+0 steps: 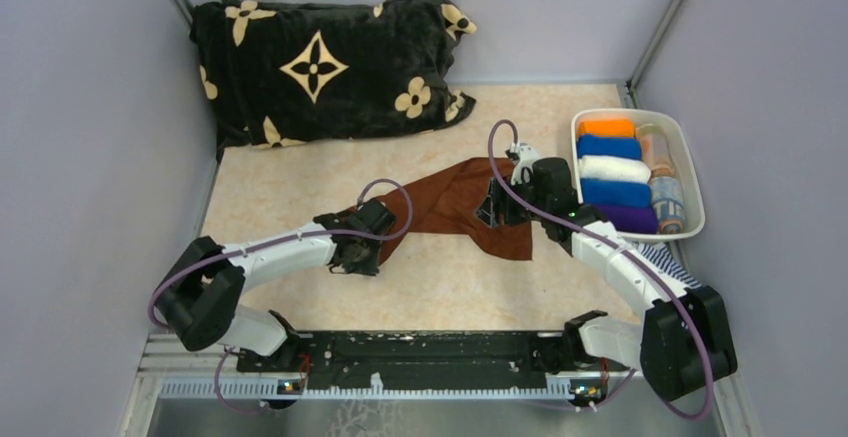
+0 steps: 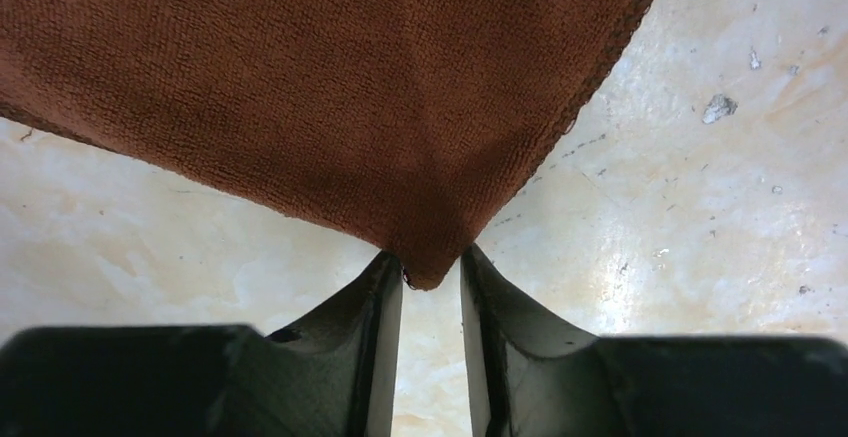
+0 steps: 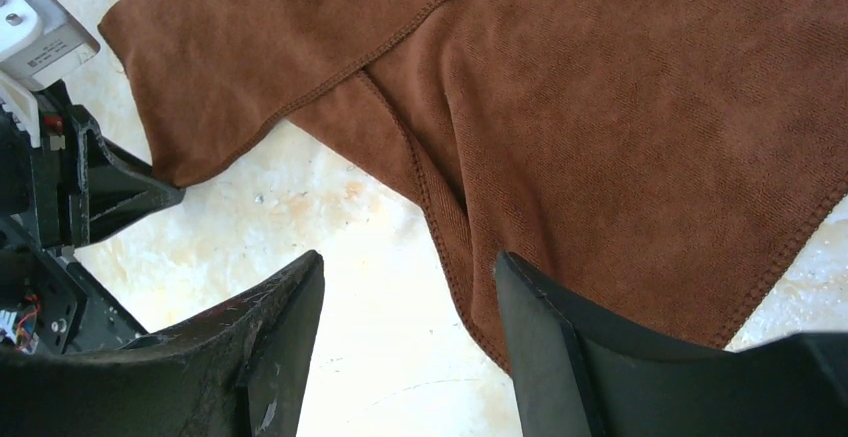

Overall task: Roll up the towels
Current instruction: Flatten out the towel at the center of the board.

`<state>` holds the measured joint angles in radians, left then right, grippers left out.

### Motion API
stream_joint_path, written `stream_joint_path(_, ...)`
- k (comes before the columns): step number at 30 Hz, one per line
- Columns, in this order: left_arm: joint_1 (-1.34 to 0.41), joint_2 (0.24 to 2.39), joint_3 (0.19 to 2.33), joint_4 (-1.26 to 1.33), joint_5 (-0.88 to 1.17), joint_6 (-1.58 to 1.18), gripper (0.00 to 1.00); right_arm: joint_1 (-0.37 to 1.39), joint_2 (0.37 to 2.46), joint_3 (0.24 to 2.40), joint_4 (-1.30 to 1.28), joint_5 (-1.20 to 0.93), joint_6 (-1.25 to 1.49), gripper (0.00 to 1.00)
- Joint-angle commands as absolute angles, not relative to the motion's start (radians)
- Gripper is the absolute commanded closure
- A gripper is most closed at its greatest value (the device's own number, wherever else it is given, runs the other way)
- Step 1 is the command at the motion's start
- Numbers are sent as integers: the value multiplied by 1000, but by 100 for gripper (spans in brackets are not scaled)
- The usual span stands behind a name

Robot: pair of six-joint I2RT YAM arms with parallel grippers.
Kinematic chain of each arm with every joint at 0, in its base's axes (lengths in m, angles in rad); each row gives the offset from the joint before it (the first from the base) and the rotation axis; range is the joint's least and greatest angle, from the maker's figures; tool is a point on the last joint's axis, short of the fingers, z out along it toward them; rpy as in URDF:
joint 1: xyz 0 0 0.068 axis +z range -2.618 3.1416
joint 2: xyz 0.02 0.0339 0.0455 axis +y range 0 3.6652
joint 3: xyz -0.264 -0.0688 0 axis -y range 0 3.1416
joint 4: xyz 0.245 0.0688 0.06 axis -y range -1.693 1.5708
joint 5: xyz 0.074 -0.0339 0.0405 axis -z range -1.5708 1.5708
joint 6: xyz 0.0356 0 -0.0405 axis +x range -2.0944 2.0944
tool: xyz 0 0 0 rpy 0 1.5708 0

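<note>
Where it lies crumpled in the middle of the marbled beige table (image 1: 300, 182), the brown towel (image 1: 455, 202) shows a fine terry nap and stitched hems. The left gripper (image 2: 431, 275) is narrow, with the towel's pointed corner touching both tips; I cannot tell whether it is pinched. The right gripper (image 3: 405, 292) gapes wide over the towel's hem, holding nothing.

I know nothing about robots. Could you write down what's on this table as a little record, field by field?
Cloth in work: plain brown terry towel, spread unevenly and partly folded over on the beige marbled table
Left gripper: fingers either side of the towel's left corner; a firm pinch cannot be confirmed
Right gripper: open, over the towel's right edge
Already done: rolled towels, orange, blue, white, blue and purple, in a white plastic tray
Far side: black flowered pillow
</note>
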<state>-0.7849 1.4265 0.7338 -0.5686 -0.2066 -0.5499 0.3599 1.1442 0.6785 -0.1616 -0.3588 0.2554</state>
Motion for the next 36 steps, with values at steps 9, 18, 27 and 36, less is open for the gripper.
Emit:
stream_joint_path(9,-781,1376,854,-655,-340,-522,100,377,1159,676,-143,-379,222,36)
stream_joint_path(18,-364,1452,1217,-546,-303,-212,100,422,1182,687,-162,-347,191,36)
stream_joint_path(27,-180,1880,1654,-544,-307,-153,62,473,1243,741,-183,-294,170,36)
stream_joint_path(36,-178,1727,1407,-546,-201,-216,42,515,1325,797,-190,-253,156,36)
